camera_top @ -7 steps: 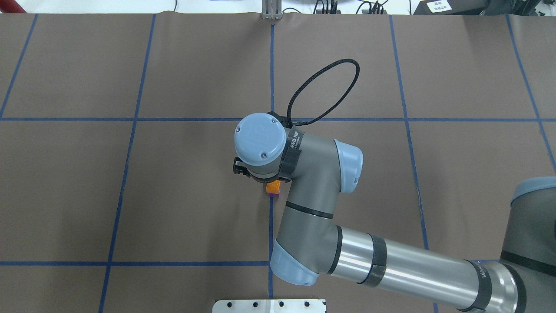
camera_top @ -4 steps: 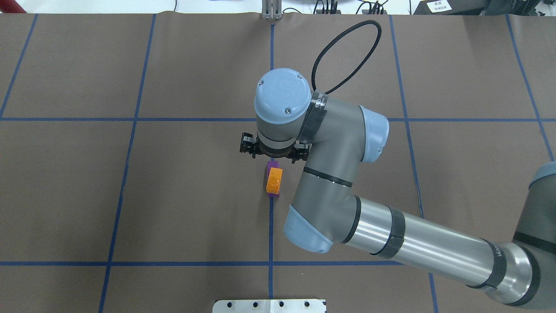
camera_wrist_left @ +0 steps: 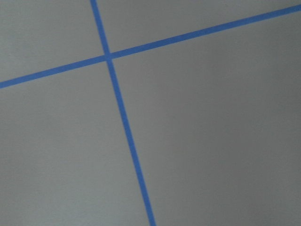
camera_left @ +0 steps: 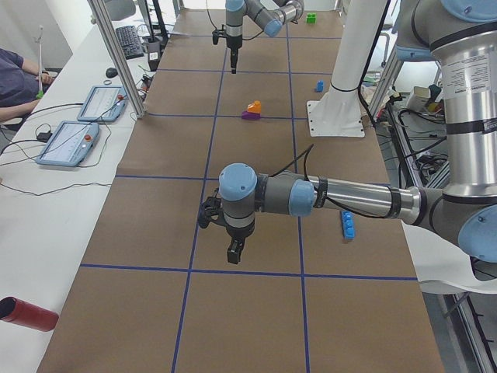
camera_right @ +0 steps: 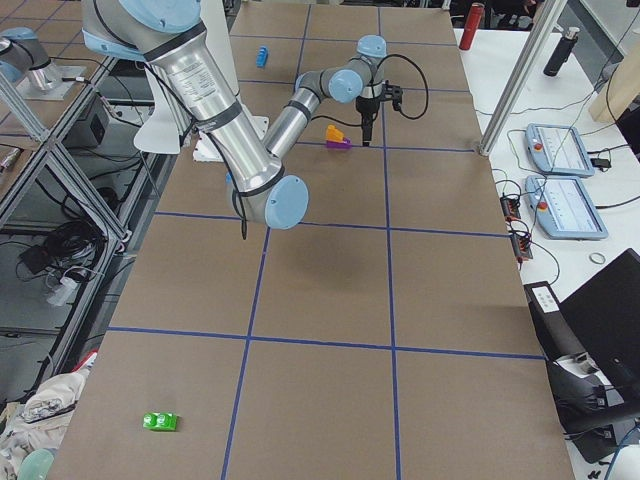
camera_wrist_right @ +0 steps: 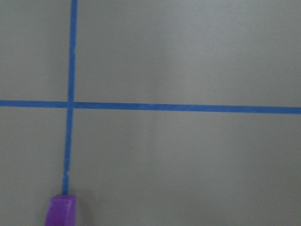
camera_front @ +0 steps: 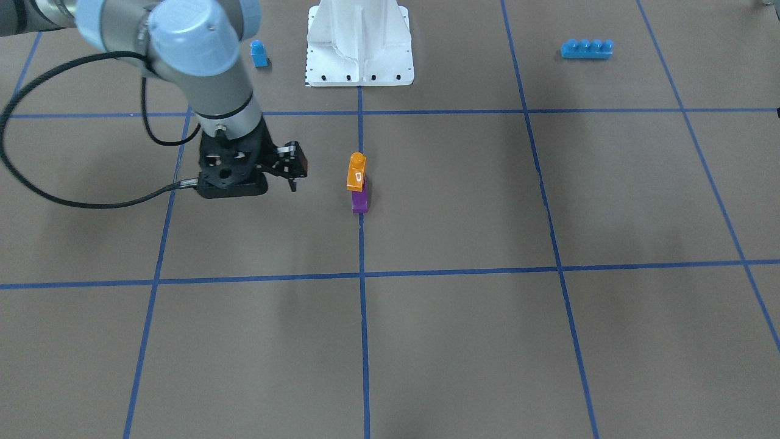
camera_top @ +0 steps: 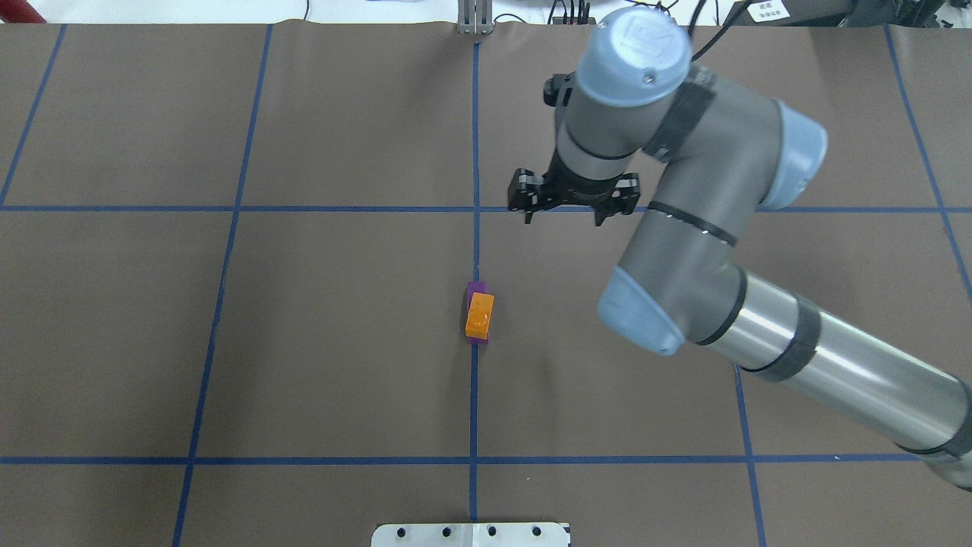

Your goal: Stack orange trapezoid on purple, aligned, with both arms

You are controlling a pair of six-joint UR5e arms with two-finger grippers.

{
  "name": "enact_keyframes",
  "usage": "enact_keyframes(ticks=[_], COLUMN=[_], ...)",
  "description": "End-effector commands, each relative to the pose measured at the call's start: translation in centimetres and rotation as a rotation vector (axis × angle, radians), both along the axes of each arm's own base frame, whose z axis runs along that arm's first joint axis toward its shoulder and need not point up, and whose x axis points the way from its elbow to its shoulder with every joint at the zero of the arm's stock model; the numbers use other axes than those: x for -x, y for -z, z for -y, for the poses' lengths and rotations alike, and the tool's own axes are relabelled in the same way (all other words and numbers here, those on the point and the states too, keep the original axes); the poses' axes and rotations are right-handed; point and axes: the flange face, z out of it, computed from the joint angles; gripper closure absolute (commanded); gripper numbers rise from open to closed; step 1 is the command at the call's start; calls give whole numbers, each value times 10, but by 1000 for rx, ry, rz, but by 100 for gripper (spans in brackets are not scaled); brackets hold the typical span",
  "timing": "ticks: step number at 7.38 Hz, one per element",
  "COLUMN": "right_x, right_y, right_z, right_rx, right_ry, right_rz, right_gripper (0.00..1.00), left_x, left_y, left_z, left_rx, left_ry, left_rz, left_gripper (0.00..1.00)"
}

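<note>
The orange trapezoid (camera_top: 479, 315) sits on top of the purple brick (camera_top: 478, 288) on the blue centre line, free of both grippers. The stack also shows in the front view, orange (camera_front: 356, 174) over purple (camera_front: 360, 202). My right gripper (camera_top: 565, 220) is open and empty, raised, farther out on the table than the stack and to its right in the overhead view; its camera catches a purple corner (camera_wrist_right: 61, 210). My left gripper (camera_left: 235, 252) shows only in the exterior left view, far from the stack. It is open.
A small blue single-stud brick (camera_front: 259, 53) stands beside the white base pedestal (camera_front: 359, 42). A long blue four-stud brick (camera_front: 586, 48) lies on the robot's left side. A green brick (camera_right: 160, 422) lies at the table's right end. Tablets sit on the side bench (camera_left: 66, 144).
My right gripper has lifted off the stack and moved away from the robot and to the right in the overhead view. The orange-on-purple stack, first hidden under the wrist, now stands uncovered and has not moved.
</note>
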Motion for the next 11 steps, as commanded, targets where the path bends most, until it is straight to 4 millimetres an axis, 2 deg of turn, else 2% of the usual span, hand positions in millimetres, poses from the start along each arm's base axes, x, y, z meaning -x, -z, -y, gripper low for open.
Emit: enact_keyframes(ticks=[1,3,5,6,7,8,9,10,11], right_x=[-147,-273,-386,-420,-438,-456,-464,-466,-466], right_y=[-107,-206,-302,-336,-372,-380,-402,-403,-401], right_z=[8,9,-6,-24,-57,-69,-93,-97,-98], right_rx=[-88,-171,-149,-91,-60,-54,-19,-9,-8], right_ry=[113,211,217,162,174,149,136,113,107], right_rz=[-41,-88,-50,-56,-61,-65,-64,-64,-65], right_gripper=[0,0,0,0,0,0,0,0,0], left_x=[3,5,11,12,17,25,30,40,42], left_y=[-1,1,-1,-1,-7,-10,-11,-3,0], left_z=[-2,-1,0,2,-4,-10,-10,-9,-8], left_rx=[12,7,23,45,53,60,54,38,32], left_ry=[1,4,21,21,32,51,61,88,93], left_rz=[1,8,1,1,1,1,8,3,-3], left_gripper=[0,0,0,0,0,0,0,0,0])
